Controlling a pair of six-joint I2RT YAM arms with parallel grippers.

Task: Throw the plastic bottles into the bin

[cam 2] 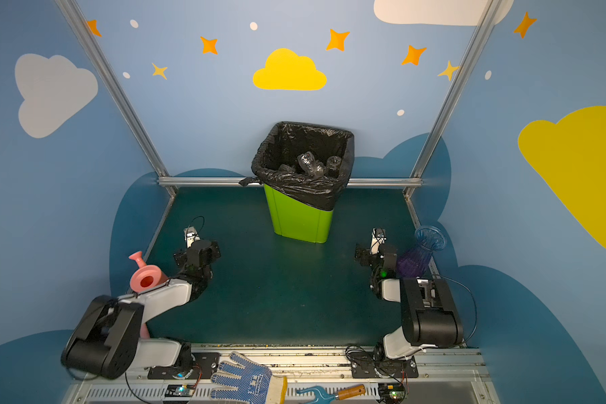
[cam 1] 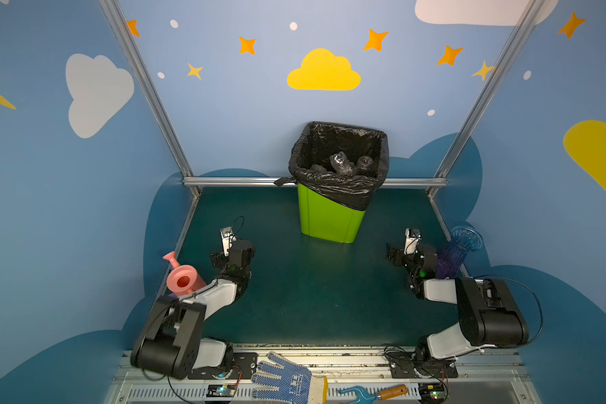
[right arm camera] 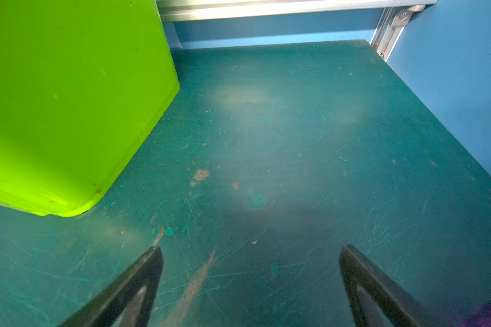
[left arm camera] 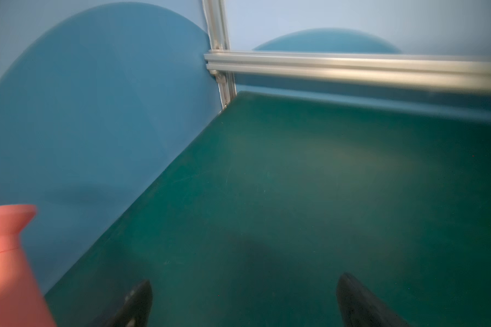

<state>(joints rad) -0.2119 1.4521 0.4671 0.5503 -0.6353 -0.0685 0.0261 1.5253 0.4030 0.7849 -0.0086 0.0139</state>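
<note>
Readable text, labels, numbers: none I can make out in any view.
Item 1: white knit work glove with blue dots point(cam 1: 284, 379), on the grey metal front rail point(cam 1: 350, 360). It bears a dark blue printed mark, too small for me to read.

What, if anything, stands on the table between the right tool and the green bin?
Nothing visible does. Only bare table lies between the right tool and the bin. The blue vase stands on the tool's outer side, off that path. Some bottles already lie inside the bin.
</note>
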